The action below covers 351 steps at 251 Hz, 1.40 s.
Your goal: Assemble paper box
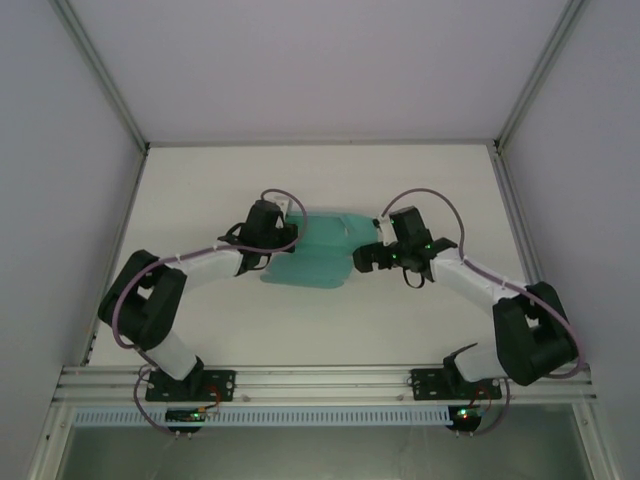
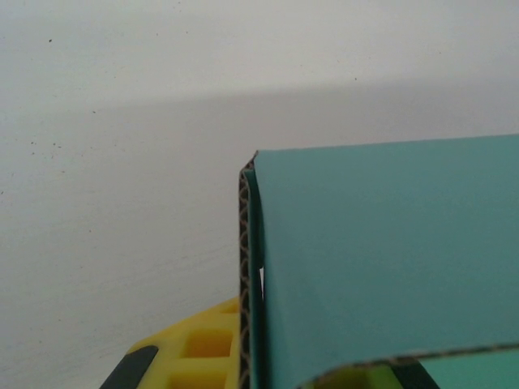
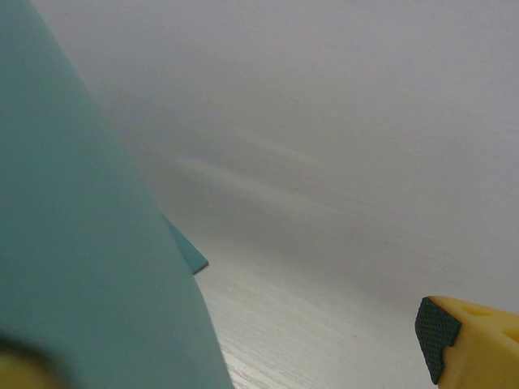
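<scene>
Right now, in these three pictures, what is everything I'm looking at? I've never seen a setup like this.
paper box: one, teal card, lying mid-table between the two grippers, not yet a closed box
table: one, white, under everything
frame rail: one, silver metal, along the near table edge, carrying both arm bases
walls: pale grey, on the left, right and far sides
left arm: one, white and black, reaching in from the near left
right arm: one, white and black, reaching in from the near right
left gripper: one, black, yellow fingers, at the card's left edge
right gripper: one, black, yellow fingers spread wide, at the card's right edge
</scene>
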{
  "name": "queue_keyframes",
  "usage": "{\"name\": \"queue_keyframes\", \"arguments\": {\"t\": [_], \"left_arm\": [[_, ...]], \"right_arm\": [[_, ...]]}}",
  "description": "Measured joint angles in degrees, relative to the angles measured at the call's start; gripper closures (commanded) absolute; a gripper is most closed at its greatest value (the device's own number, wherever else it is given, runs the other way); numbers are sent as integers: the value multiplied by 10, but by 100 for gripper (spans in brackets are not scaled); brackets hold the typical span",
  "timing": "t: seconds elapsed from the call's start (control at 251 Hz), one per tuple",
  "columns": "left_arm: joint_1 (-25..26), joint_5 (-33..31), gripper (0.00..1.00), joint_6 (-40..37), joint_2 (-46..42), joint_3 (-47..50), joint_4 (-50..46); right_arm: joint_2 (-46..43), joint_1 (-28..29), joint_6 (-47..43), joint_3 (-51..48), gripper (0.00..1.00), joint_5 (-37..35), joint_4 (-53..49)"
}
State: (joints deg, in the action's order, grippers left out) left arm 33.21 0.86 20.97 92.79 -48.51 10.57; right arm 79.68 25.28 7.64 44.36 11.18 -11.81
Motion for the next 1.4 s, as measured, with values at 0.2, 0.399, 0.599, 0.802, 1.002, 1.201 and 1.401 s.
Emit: {"name": "queue_keyframes", "arguments": {"t": [0.2,0.399,0.599,0.802,1.002,1.201,1.401], "left_arm": [[0,1,100,-10,3,0,1],[-9,53,100,16,3,4,28],[-17,115,100,5,3,17,30],[-24,155,100,-2,3,17,25],[-25,202,100,-13,3,22,35],[-33,230,100,-21,3,30,60],[-40,277,100,-29,3,30,97]], "right_arm": [[-3,5,-35,2,0,6,-2],[-77,-29,-28,-22,13,36,-4],[-128,-61,-36,-62,19,162,4],[-128,-57,-43,-62,43,223,22],[-94,-60,-52,-52,76,270,33],[-81,-60,-60,-39,96,371,41],[-81,-63,-62,-36,98,457,52]]}}
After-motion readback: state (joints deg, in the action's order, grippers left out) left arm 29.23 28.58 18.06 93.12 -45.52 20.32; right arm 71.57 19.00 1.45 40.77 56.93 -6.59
